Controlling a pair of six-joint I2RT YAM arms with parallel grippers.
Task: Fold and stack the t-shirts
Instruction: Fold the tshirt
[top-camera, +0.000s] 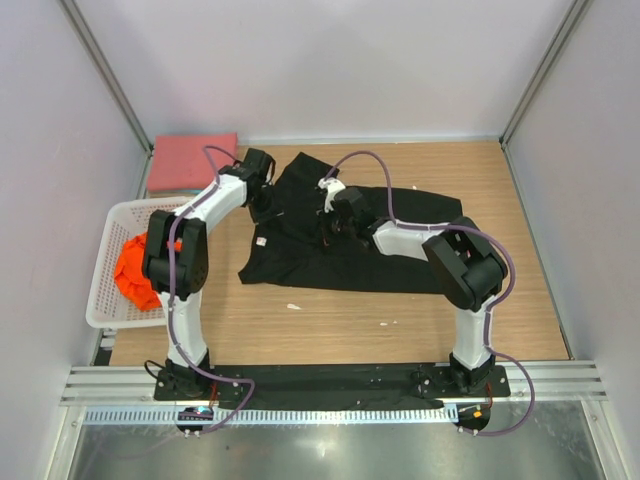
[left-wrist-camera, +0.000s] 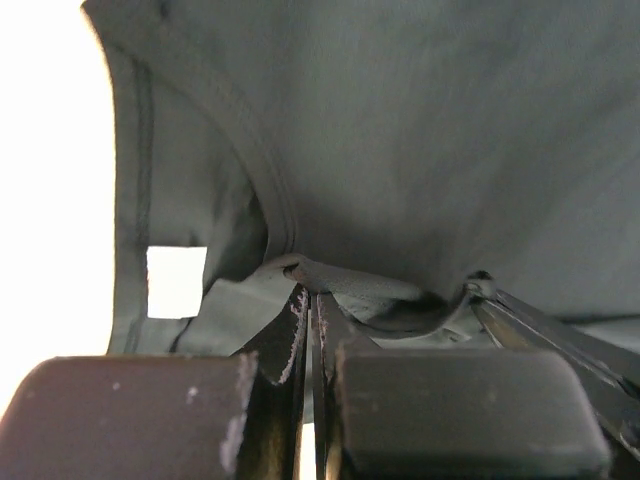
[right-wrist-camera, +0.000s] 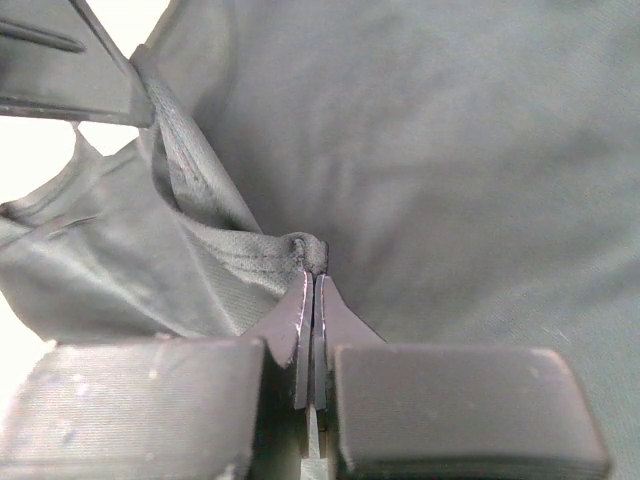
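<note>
Black cloth fills both of my wrist views. The black t-shirt (top-camera: 400, 255) lies spread across the middle of the wooden table (top-camera: 330, 335), rumpled and not yet folded, with one part reaching toward the far edge.

My left gripper (top-camera: 262, 203) is down at the shirt's left end, by the neck opening. Its fingertips (left-wrist-camera: 295, 320) are pressed fully together, with a small ridge of the black fabric pinched between them just below the stitched collar band. A white label (left-wrist-camera: 176, 282) shows on the cloth to the left of that pinch.

My right gripper (top-camera: 330, 228) is near it, a little further along the same upper part of the shirt. Its fingertips (right-wrist-camera: 300, 320) are also closed tight, no gap showing, and they nip a fold of hemmed edge that bunches up right at their tips. Each wrist camera catches a dark edge of the other gripper at the side of its view, so the two grips sit close to one another. Whether the pinched cloth is raised off the table or only gathered, I cannot tell.

The pinkish-red t-shirt (top-camera: 192, 160) lies as a flat folded block in the far left corner of the table. The orange t-shirt (top-camera: 135, 270) sits crumpled inside the white mesh basket (top-camera: 110, 225) at the left edge, beside my left arm.
</note>
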